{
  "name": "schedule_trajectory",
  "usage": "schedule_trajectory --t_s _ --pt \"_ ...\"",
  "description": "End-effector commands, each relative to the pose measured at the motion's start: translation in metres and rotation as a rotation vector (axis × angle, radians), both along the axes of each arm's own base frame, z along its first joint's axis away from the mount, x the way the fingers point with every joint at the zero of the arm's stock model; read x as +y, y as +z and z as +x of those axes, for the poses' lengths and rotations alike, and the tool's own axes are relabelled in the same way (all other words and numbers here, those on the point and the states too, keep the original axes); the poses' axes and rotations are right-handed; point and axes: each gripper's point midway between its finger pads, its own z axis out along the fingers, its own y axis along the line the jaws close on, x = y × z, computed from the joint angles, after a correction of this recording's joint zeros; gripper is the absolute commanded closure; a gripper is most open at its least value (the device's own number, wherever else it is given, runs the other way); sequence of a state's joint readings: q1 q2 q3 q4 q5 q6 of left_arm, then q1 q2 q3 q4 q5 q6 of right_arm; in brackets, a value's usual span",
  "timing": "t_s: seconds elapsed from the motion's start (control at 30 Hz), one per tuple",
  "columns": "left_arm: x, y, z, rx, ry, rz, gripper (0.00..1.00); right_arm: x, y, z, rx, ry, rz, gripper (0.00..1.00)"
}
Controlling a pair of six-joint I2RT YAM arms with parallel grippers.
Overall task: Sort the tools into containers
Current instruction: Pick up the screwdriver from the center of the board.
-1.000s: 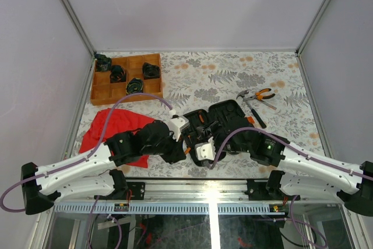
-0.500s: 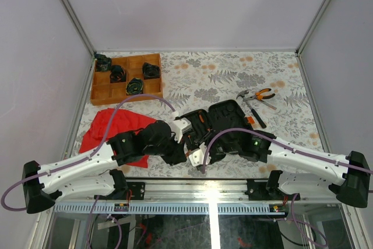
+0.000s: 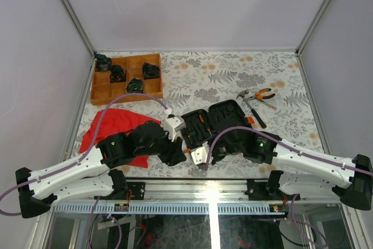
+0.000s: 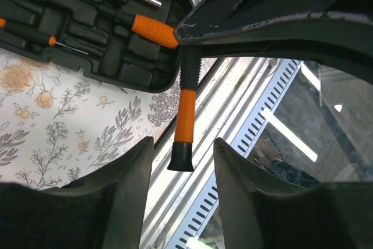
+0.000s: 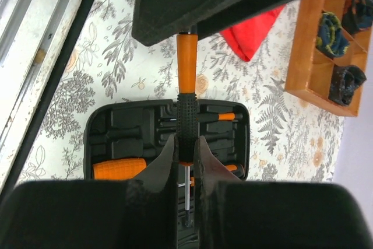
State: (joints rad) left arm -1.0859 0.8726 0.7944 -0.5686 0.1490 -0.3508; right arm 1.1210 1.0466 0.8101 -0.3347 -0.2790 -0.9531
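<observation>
Fingers (image 4: 131,182) of our left gripper (image 4: 182,147) stand released, one on each side of the screwdriver (image 4: 185,106) at its orange-and-black handle end, touching neither side. To the right, our right gripper (image 5: 186,144) is clenched on that tool's black ribbed grip, holding it over the near rim of the open tool case (image 5: 116,123). Farther right, we see pliers (image 3: 265,93) and a hammer (image 3: 253,108) lying on the table (image 3: 221,74).

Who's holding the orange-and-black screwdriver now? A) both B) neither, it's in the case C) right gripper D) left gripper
C: the right gripper is clamped on the screwdriver by its handle, while the left gripper stands open with gaps either side of it.
</observation>
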Motion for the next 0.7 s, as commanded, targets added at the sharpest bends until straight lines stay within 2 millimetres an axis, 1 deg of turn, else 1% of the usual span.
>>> schedule_trajectory --t_s 0.0,0.1,0.2,0.3,0.4,0.47,0.53,0.67 --pt "-0.001 0.037 0.013 -0.102 0.049 -0.104 0.5 0.007 0.039 0.009 0.033 -0.143 0.156 0.99" --pt "0.004 0.051 0.023 -0.147 0.107 -0.131 0.41 -0.001 0.042 0.02 0.073 -0.284 0.18 1.0" --pt "0.011 0.062 0.039 -0.182 0.224 -0.159 0.37 -0.007 0.047 0.033 0.12 -0.435 0.243 1.0" --pt "0.018 0.076 0.052 -0.207 0.307 -0.211 0.33 -0.01 0.051 0.039 0.204 -0.564 0.325 1.0" --pt "0.025 0.083 0.068 -0.206 0.385 -0.241 0.3 -0.016 0.051 0.044 0.305 -0.717 0.394 1.0" --pt "0.031 0.081 0.081 -0.192 0.435 -0.238 0.29 -0.021 0.047 0.048 0.372 -0.823 0.437 1.0" --pt "0.036 0.075 0.095 -0.167 0.482 -0.229 0.29 -0.024 0.037 0.05 0.436 -0.902 0.469 1.0" --pt "0.045 0.062 0.122 -0.107 0.559 -0.226 0.29 -0.022 0.022 0.045 0.589 -1.012 0.507 0.99"
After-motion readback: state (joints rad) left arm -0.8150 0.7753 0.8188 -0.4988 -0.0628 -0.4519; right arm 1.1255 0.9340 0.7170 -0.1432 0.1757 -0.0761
